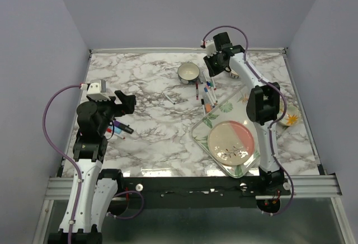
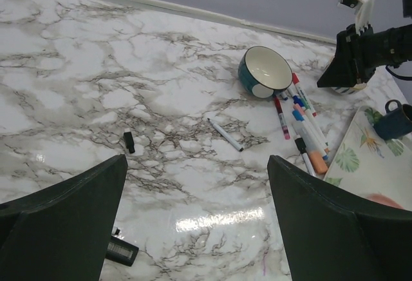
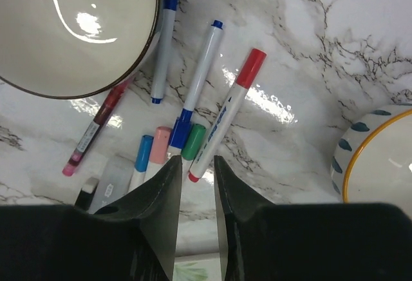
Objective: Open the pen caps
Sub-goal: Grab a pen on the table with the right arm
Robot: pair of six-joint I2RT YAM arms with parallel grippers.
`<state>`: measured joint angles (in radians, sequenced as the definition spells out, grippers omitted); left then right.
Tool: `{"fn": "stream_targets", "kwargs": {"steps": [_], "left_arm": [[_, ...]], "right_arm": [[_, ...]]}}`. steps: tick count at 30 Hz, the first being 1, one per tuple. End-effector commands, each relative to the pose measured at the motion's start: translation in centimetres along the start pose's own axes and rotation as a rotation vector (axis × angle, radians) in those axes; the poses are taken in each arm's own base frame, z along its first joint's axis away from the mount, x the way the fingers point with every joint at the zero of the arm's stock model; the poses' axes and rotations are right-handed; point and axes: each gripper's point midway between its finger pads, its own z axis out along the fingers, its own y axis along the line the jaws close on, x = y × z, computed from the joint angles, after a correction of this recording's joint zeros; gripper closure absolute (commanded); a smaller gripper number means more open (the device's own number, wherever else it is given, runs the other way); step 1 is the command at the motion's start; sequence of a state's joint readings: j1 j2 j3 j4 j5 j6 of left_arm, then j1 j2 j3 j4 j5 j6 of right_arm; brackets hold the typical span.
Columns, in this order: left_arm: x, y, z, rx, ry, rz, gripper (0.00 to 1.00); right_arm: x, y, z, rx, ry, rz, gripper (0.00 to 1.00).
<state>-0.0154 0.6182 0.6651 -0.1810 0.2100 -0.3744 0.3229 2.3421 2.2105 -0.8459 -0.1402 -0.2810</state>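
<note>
"Left gripper (image 1: 127,102), from above: released, empty, well apart from the pens (image 1: 206,93) by the bowl (image 1: 188,73)."

"Its wrist?"

"One black cap (image 2: 129,141) lies loose on the marble (image 2: 96,68)."

"Right wrist?"

"Right gripper (image 3: 195,168) hovers narrow above the pens; nothing pinched. I'd seat it, then pull the red cap (image 3: 255,60) straight."

Bright pen caps (image 3: 255,59) on white barrels (image 3: 222,121), over a white marble table (image 3: 335,36) veined grey-brown.
Just ahead of the right gripper (image 3: 196,165) with its black fingers (image 3: 161,197), the caps run red, green, dark blue, pink and light blue; ahead to its left the cream bowl (image 3: 64,29) has a dark rim, and to its right the white bowl (image 3: 386,171) carries teal dabs and a yellow rim.
</note>
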Motion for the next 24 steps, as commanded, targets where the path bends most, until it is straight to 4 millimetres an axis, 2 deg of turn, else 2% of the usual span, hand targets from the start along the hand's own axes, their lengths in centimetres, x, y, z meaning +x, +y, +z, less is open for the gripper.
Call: {"fn": "stream_targets", "kwargs": {"steps": [1,3,11,24], "left_arm": [[0.0,0.2,0.0,-0.01,-0.005,0.021,0.01],[0.0,0.2,0.0,-0.008,-0.001,0.019,0.01],[0.4,0.3,0.3,-0.01,0.012,0.018,0.01],[0.2,0.2,0.2,-0.005,0.009,0.019,0.01]], "right_arm": [[1.5,-2.3,1.4,0.025,0.06,-0.014,0.65],[1.7,-2.6,1.8,0.018,0.061,-0.008,0.66],[2.9,-1.6,4.4,-0.053,0.088,-0.012,0.64],[4.5,-1.9,6.4,-0.047,0.133,-0.013,0.62]]}}
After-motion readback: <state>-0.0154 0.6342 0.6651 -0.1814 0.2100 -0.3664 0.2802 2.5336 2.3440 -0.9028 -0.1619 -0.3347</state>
